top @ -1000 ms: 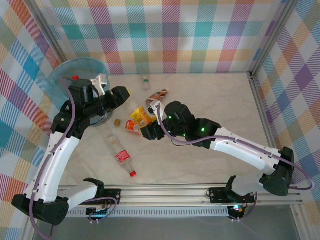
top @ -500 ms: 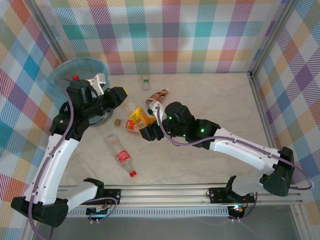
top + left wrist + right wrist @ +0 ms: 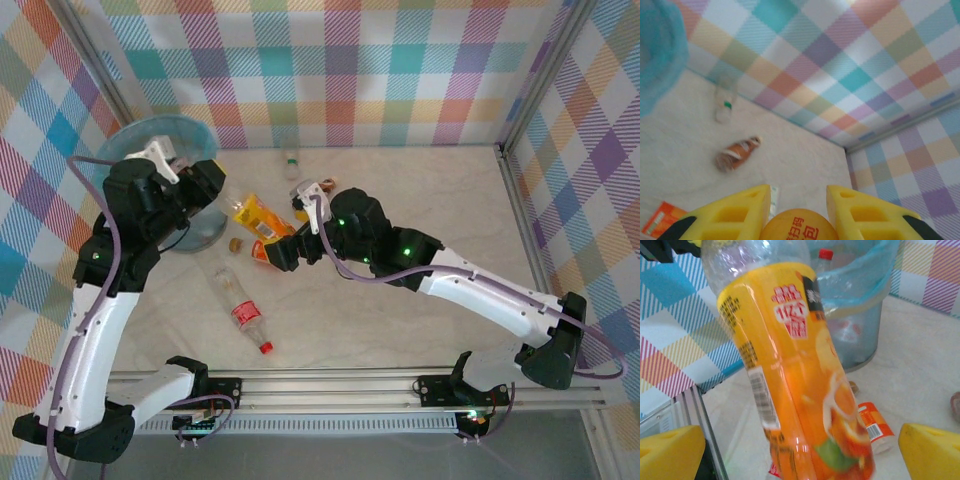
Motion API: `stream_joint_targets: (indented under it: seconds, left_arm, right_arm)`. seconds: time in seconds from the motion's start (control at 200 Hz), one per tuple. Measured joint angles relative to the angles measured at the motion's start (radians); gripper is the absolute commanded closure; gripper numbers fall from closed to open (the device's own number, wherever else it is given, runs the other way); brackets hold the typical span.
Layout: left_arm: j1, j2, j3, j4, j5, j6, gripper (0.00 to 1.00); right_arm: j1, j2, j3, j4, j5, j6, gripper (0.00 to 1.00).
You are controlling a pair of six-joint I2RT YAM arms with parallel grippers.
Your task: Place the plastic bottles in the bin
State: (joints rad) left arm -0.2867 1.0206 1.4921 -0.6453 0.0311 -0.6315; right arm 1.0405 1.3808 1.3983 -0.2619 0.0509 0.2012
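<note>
Firmly closed on one orange bottle (image 3: 790,370), left gripper (image 3: 798,205) near the bin (image 3: 875,270); right gripper (image 3: 801,450) wide open, empty.

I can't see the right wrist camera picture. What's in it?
A big orange-labelled bottle tilts across the middle. Behind it stands the bin with its blue bag, a red-capped bottle inside, and a small orange bottle lies on the table. Yellow fingertips of the right claw sit wide apart in the bottom corners.
</note>
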Motion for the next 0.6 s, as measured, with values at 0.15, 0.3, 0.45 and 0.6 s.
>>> stream_joint_targets:
  seconds: [0.15, 0.3, 0.45, 0.6]
  left_arm:
    - [0.000, 0.004, 0.115, -0.031, -0.126, 0.079, 1.00]
    - [0.000, 0.042, 0.264, -0.037, -0.235, 0.180, 1.00]
    - [0.000, 0.111, 0.391, -0.037, -0.335, 0.287, 1.00]
    - [0.017, 0.197, 0.486, -0.045, -0.425, 0.389, 1.00]
  right_arm:
    - [0.000, 0.000, 0.017, 0.000, 0.033, 0.000, 0.00]
    - [0.000, 0.001, 0.020, -0.001, 0.058, 0.000, 0.00]
    - [0.000, 0.046, 0.097, -0.003, 0.060, -0.001, 0.00]
    - [0.000, 0.142, 0.239, -0.016, 0.028, -0.005, 0.00]
